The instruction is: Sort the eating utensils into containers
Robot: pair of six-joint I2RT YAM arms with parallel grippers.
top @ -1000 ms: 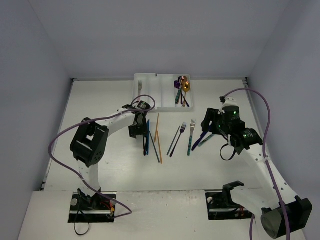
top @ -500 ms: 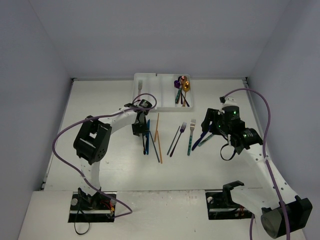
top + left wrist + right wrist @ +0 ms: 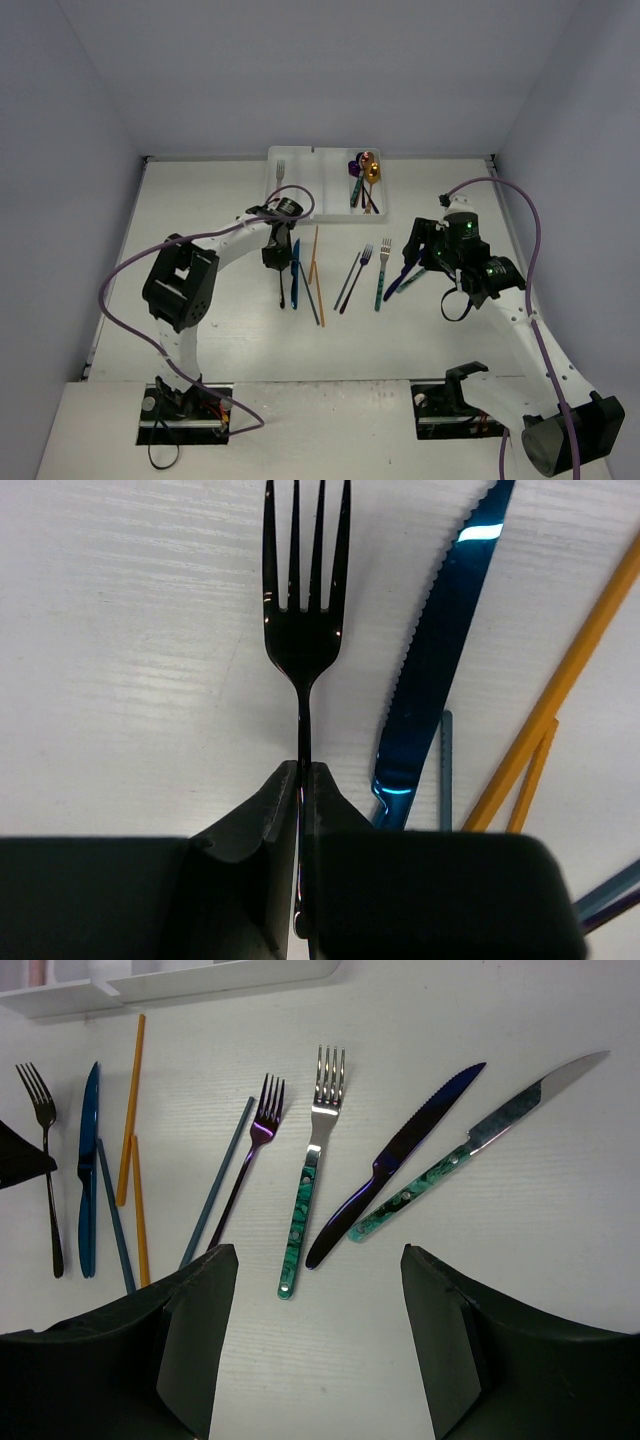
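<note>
Left gripper (image 3: 302, 780) pinching black fork (image 3: 305, 630) by handle, jaws clenched; right gripper (image 3: 318, 1290) hanging spread wide, gripping nothing.

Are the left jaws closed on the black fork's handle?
Yes, both left jaws pinch the black fork by its handle.

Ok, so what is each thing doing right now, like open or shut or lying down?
left gripper: shut on the black fork.
right gripper: open, holding nothing.
black fork: pinched by its handle.
blue knife: lying flat on the table, free.
orange chopsticks: lying loose on the table.
white tray: holding a silver fork and some spoons.
</note>
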